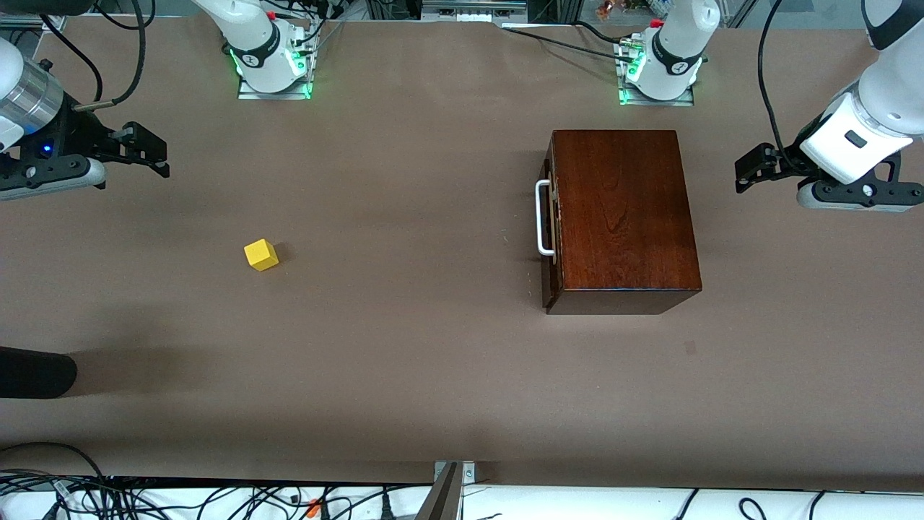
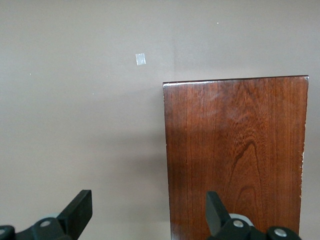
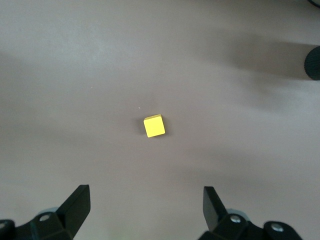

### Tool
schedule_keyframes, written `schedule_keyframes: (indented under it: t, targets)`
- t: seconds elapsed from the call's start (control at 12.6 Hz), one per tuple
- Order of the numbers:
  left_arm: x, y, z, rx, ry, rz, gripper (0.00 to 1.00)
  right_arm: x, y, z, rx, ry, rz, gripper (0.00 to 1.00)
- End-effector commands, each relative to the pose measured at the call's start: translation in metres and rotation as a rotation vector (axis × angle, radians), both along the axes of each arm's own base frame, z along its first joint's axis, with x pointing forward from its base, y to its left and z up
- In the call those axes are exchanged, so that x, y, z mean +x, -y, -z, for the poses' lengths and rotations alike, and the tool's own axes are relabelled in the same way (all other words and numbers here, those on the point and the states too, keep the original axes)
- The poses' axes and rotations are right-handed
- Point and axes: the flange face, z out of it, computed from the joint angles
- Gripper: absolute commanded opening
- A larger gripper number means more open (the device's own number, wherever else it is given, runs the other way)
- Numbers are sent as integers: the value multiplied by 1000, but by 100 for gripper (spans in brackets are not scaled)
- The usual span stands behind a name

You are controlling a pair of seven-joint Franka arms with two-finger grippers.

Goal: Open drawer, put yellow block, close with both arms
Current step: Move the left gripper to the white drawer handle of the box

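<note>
A dark reddish-brown wooden box [image 1: 621, 217] stands toward the left arm's end of the table. Its drawer is shut, and the white bar handle [image 1: 543, 218] faces the right arm's end. The yellow block [image 1: 260, 255] lies alone on the table toward the right arm's end. My left gripper [image 1: 751, 167] hangs open in the air beside the box, near the table's edge; its wrist view shows the box top [image 2: 235, 155] under one finger. My right gripper [image 1: 148, 150] is open over bare table, and the yellow block [image 3: 154, 126] shows ahead of its fingertips. Neither gripper holds anything.
The brown table [image 1: 404, 361] carries a small pale mark [image 2: 140, 59] near the box. A dark rounded object [image 1: 32, 372] juts in at the edge by the right arm's end. Cables [image 1: 216, 498] run along the edge nearest the front camera.
</note>
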Motion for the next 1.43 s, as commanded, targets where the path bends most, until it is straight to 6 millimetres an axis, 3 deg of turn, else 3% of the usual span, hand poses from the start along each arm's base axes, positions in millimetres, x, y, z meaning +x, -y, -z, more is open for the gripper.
schedule_keyframes:
  t: [0.0, 0.47, 0.71, 0.87, 1.11, 1.35]
  targets:
    - [0, 1, -5, -1, -5, 14, 100, 4, 0, -6, 18, 8, 7, 100]
    - [-3, 1, 4, 11, -61, 30, 100, 5, 1, -5, 15, 7, 2, 100]
    - [-2, 10, 5, 4, -74, 45, 100, 5, 0, -5, 16, 7, 1, 100]
    - [-4, 30, 6, 10, -78, 83, 100, 5, 1, -5, 16, 7, 3, 100]
    - [4, 114, 25, 14, -45, 174, 100, 5, 1, -5, 16, 7, 1, 100]
    - [11, 214, 59, -3, -54, 73, 100, 5, 2, -5, 16, 7, 3, 100]
